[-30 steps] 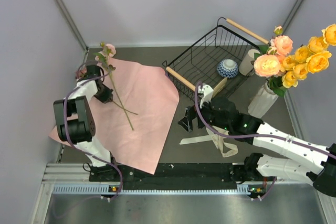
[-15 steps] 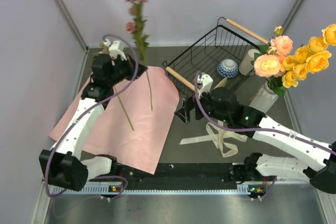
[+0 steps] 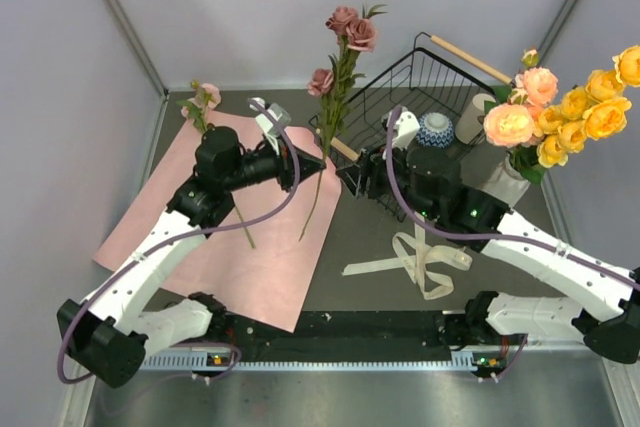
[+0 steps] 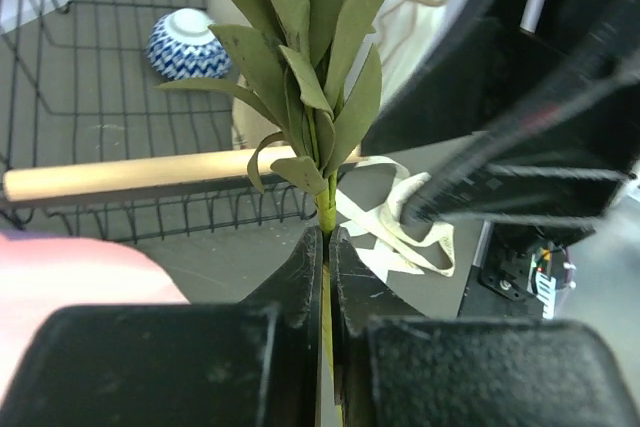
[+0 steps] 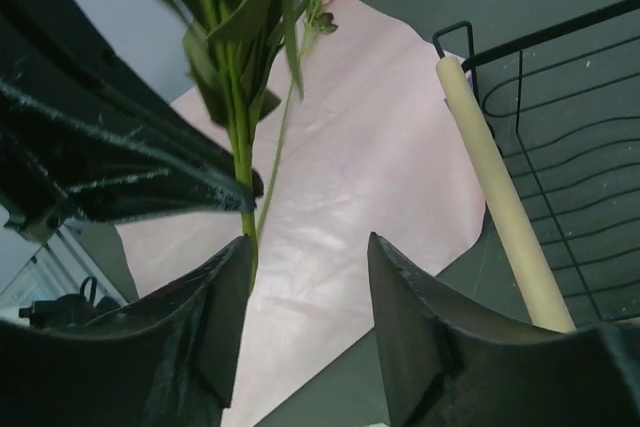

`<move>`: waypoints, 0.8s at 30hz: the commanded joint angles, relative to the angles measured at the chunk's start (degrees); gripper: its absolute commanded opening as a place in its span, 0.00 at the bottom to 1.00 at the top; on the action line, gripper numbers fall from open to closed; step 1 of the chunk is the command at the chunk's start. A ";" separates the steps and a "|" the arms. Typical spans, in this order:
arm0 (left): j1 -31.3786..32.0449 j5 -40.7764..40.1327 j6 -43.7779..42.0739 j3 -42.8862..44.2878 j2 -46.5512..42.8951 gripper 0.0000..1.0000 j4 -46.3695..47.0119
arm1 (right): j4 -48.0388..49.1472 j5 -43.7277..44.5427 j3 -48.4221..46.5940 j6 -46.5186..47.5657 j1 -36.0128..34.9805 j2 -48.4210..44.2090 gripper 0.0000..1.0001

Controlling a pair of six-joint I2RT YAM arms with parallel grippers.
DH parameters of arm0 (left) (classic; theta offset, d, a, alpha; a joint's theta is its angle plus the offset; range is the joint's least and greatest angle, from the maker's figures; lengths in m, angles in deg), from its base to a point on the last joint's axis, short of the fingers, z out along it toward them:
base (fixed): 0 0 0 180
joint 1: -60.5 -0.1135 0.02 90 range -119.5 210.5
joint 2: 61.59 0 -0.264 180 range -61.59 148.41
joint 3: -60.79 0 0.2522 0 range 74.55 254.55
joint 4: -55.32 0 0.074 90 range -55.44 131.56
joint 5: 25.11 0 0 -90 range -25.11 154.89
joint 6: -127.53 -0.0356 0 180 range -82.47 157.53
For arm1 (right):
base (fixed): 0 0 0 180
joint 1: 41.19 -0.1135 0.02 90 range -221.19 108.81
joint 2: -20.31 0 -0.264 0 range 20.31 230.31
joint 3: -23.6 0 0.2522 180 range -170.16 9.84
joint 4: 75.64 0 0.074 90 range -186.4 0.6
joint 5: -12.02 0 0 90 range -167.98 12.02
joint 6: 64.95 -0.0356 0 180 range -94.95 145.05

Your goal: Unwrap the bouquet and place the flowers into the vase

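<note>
My left tool (image 4: 325, 247) clamps the mauve rose stem (image 3: 335, 97) upright beside the basket (image 3: 470, 57), I judge for handover. My right tool (image 5: 310, 247) is half-open and empty.

Robot test cell, probably a lab: grey table (image 3: 352, 239) boxed in by plain panels (image 3: 250, 17); slotted metal rail (image 3: 330, 359) and arm bases (image 3: 500, 315) at table's near edge.

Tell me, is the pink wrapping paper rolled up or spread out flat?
Spread flat. The wrapping paper lies open on the table, a loose flower stem resting on it, the ribbon lying apart.
</note>
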 commanded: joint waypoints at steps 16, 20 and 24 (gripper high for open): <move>3.25 5.58 -1.89 0.07 -0.57 0.00 2.85 | 19.29 -7.51 1.91 -4.28 3.74 -2.33 0.44; 3.61 5.58 -1.89 0.07 -0.12 0.00 2.94 | 19.20 -7.78 1.46 -4.37 3.74 -1.62 0.43; 3.96 5.50 -1.98 0.16 0.40 0.00 2.94 | 19.64 -7.87 1.29 -4.37 3.74 -1.18 0.37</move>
